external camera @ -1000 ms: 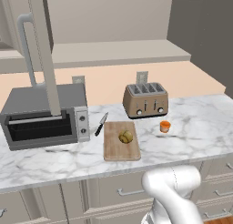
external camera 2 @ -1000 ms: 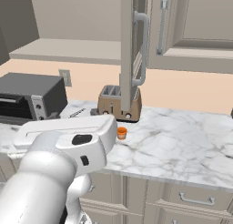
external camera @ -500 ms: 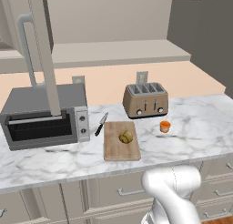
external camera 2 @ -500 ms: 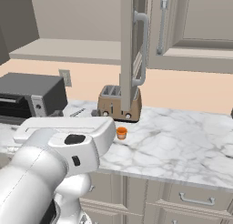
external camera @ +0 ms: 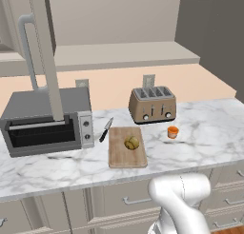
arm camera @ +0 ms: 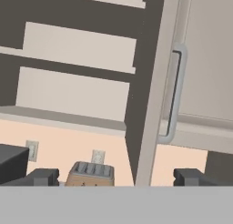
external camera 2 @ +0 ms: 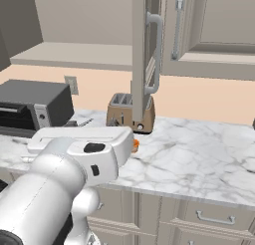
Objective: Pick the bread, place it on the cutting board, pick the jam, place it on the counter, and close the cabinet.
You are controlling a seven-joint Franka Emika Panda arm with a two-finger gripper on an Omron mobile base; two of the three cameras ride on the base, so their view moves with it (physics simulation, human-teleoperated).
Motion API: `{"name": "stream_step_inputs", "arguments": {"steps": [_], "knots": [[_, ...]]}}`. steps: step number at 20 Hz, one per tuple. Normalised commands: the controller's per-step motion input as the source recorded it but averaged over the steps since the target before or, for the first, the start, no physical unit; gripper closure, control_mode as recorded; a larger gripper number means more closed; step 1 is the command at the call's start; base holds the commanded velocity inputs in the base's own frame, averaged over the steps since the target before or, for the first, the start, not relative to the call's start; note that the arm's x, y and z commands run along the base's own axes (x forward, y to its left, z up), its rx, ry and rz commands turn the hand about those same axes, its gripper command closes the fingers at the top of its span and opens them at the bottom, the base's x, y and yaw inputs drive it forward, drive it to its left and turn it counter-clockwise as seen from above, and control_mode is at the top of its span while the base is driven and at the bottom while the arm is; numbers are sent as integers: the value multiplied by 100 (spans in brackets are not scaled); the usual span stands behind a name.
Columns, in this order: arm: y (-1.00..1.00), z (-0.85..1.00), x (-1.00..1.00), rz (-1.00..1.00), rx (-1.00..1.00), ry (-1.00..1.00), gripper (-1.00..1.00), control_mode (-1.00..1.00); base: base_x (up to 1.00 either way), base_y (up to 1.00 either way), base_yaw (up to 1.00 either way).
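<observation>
The bread (external camera: 131, 142) lies on the cutting board (external camera: 126, 154), on the counter (external camera: 209, 121). To the right of the board the orange jam (external camera: 172, 132) stands on the marble, in front of the toaster; its edge peeks from behind my arm as the jam (external camera 2: 135, 145). The cabinet door (external camera: 46, 57) hangs open over the toaster oven, seen edge-on as the door (external camera 2: 141, 55) with its bar handle (external camera 2: 156, 52). My gripper (arm camera: 117, 177) is open and holds nothing. It faces the door's edge (arm camera: 152, 95) and handle (arm camera: 174, 95), well short of them.
A toaster (external camera: 152, 104) stands at the back of the counter. The toaster oven (external camera: 47, 121) is on the left, with a knife (external camera: 106, 130) beside the board. A shut cabinet (external camera 2: 214, 20) is right of the open door. Drawers run under the counter's edge.
My arm has shifted slightly in the right base view. The bread, jam and open door have stayed where they were.
</observation>
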Motion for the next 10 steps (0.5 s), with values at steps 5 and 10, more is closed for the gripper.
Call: {"name": "stream_step_inputs", "arguments": {"steps": [5,10], "knots": [[-19,-9,5,0,0,-3,-100,-100,0,0,0],[-19,-4,0,0,0,-2,-100,-100,0,0,0]]}}
